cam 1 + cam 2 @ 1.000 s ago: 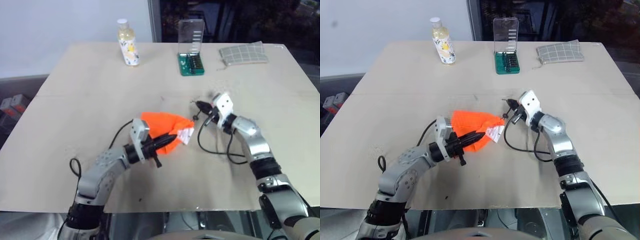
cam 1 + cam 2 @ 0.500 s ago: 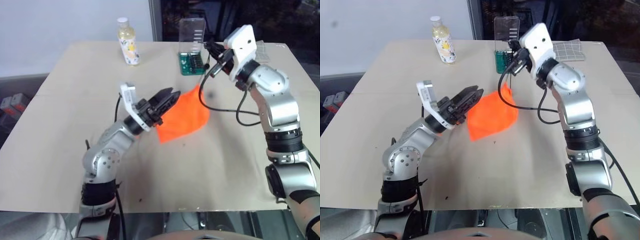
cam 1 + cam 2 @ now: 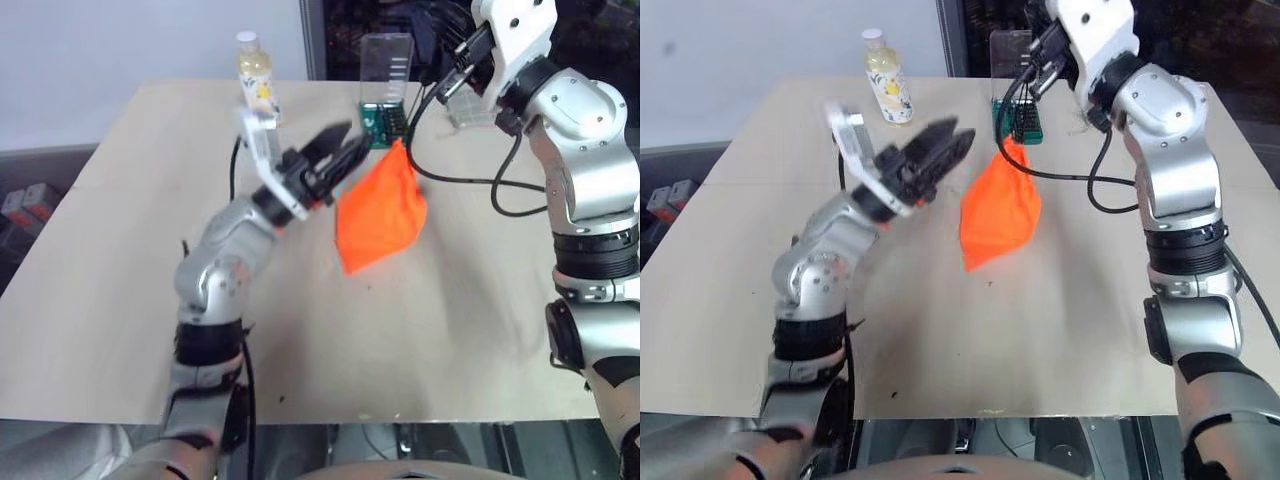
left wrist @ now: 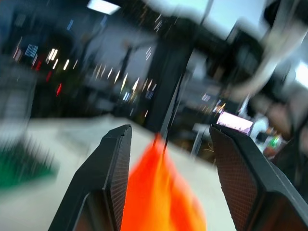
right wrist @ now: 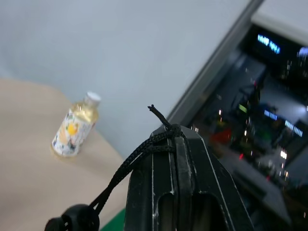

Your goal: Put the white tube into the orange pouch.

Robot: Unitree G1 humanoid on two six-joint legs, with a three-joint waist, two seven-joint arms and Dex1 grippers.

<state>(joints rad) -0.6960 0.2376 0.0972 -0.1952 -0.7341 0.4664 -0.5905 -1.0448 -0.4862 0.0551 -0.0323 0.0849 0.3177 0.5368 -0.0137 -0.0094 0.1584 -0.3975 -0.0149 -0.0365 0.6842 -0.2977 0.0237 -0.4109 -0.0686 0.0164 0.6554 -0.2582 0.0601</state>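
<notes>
Two arms are raised above the beige table [image 3: 120,250], and between them hangs the orange pouch [image 3: 380,215], clear of the tabletop. The right gripper [image 5: 175,144] is clenched on the pouch's thin dark cord [image 5: 130,161], so the pouch dangles from one corner, its long axis near vertical, narrow at the top and sagging full at the bottom. The left gripper [image 3: 335,155] is released, its black jaws parted and empty, and stands just beside the pouch's upper edge, on the robot's left of it, aimed toward the fabric; in the left wrist view the orange cloth lies straight ahead between the two fingers [image 4: 113,183]. The white tube cannot be seen anywhere on the table; it may already be inside the hanging pouch, though the pictures do not settle that. The left arm looks the nearer one to take hold of the pouch body, reaching across to its right. At the table's far edge stand a white-capped bottle [image 3: 255,85], a green bit case [image 3: 1020,120] and a grey checked pouch [image 3: 465,110].
</notes>
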